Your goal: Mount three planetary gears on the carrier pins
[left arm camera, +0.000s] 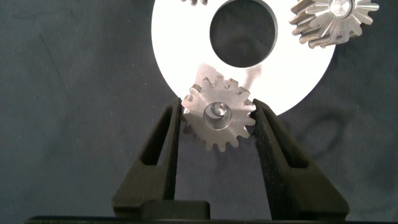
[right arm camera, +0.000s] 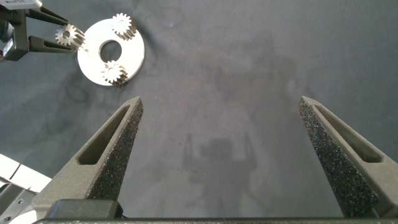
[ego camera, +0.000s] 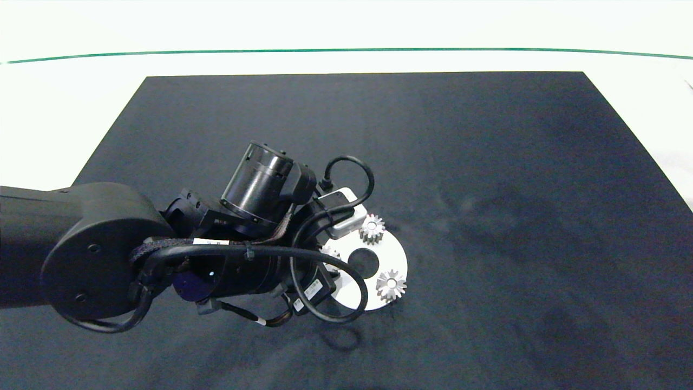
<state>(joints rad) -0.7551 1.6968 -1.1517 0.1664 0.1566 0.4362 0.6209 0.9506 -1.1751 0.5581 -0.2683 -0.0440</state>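
Dark mat (ego camera: 487, 189) on a white table, nothing else around. Nearest the head camera, the left gripper (left arm camera: 219, 121) is clamped on the third gear (left arm camera: 219, 116) right at the edge of the white carrier disc (ego camera: 391, 260); looks to me like it's over its pin, but seated or not I can't tell. Two gears (ego camera: 390, 285) (ego camera: 372, 228) already sit on the disc, so I'd say two done, one nearly. The arm partly hides that third gear from above; both wrist views show the grip. The right gripper (right arm camera: 221, 121) hangs wide open and empty, well off to the side, out of the head view.
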